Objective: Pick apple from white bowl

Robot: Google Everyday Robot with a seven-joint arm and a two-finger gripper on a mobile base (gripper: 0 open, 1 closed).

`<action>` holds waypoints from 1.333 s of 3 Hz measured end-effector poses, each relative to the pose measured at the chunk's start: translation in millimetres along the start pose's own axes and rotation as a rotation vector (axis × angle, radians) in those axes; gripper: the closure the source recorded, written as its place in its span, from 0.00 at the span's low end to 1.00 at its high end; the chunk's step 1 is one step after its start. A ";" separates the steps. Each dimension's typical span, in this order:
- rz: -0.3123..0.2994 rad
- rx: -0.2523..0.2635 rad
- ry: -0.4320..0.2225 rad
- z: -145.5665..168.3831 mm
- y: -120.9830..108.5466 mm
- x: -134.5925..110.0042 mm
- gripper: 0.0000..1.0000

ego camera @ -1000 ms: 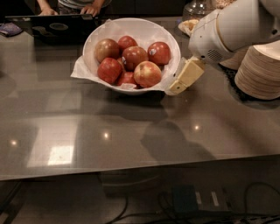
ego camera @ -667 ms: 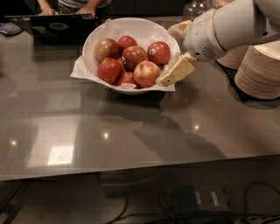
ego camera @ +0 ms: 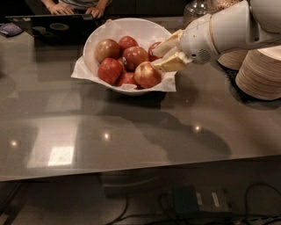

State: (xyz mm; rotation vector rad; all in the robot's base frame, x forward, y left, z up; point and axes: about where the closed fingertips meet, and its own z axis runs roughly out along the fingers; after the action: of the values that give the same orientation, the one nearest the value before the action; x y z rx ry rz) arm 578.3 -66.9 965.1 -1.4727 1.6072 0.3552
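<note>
The white bowl (ego camera: pixel 93 38), lined with crumpled white paper, stands at the back middle of the dark table and holds several apples. The apple (ego camera: pixel 146 74), red with a pale yellow-orange patch, lies at the front right of the pile. My gripper (ego camera: pixel 155 60) reaches in from the right over the bowl's right rim. Its cream fingers (ego camera: pixel 172 64) are spread, with the tips just above and to the right of the apple. They hold nothing. A brownish-green apple (ego camera: pixel 107 49) lies at the left, and darker red apples (ego camera: pixel 134 57) fill the middle.
Stacks of beige paper plates (ego camera: pixel 260 74) stand at the right, under my arm. A dark laptop (ego camera: pixel 52 27) and a person's hands (ego camera: pixel 60 8) are behind the bowl at the back left. A glass jar (ego camera: pixel 198 9) stands behind my gripper.
My gripper has moved left from beside the bowl's right side to over its rim, and its tips now reach the front right apple.
</note>
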 end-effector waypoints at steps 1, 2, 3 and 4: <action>0.006 -0.022 -0.015 6.1 4.3 2.2 0.52; 0.003 -0.034 -0.019 8.1 7.4 1.8 0.33; 0.001 -0.043 -0.020 10.4 9.1 1.3 0.18; -0.003 -0.052 -0.009 18.8 9.5 2.7 0.19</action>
State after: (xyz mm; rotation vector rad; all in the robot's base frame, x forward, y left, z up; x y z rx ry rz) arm 577.8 -52.6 949.3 -1.5103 1.5998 0.4039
